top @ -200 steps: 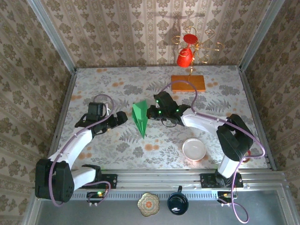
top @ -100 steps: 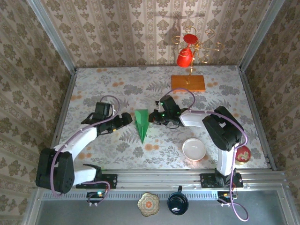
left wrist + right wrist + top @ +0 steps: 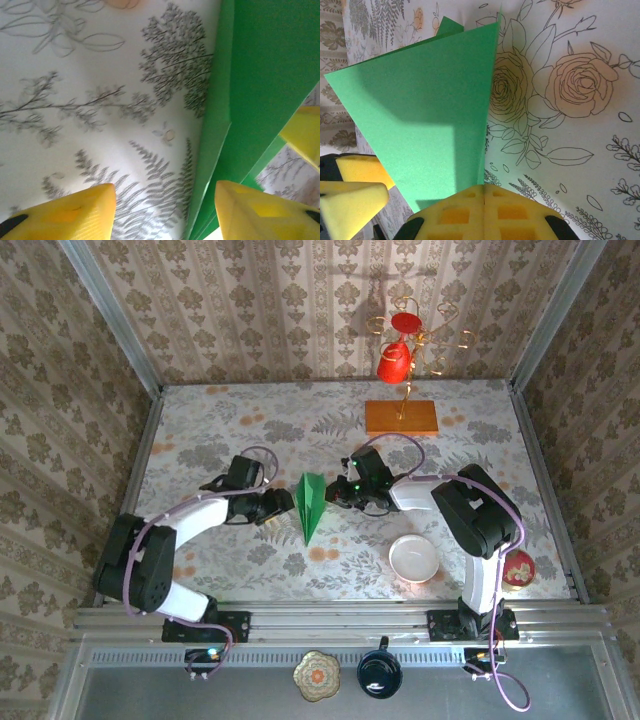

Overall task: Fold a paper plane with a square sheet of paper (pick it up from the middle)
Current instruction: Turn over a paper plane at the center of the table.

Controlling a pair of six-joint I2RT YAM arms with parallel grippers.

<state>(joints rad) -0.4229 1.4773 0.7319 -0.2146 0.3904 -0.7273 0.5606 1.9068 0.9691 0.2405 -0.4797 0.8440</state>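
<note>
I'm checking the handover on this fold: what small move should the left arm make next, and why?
Probably close the left gripper on the paper plane. Its fingers stand apart astride the plane's left edge, while the shut right gripper appears to pinch the other side, so a second grip would steady it.

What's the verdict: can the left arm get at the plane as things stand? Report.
Probably yes. The left end effector sits right at the plane, its fingers apart around the plane's edge, with nothing in the way. The right end effector grips the opposite side.
</note>
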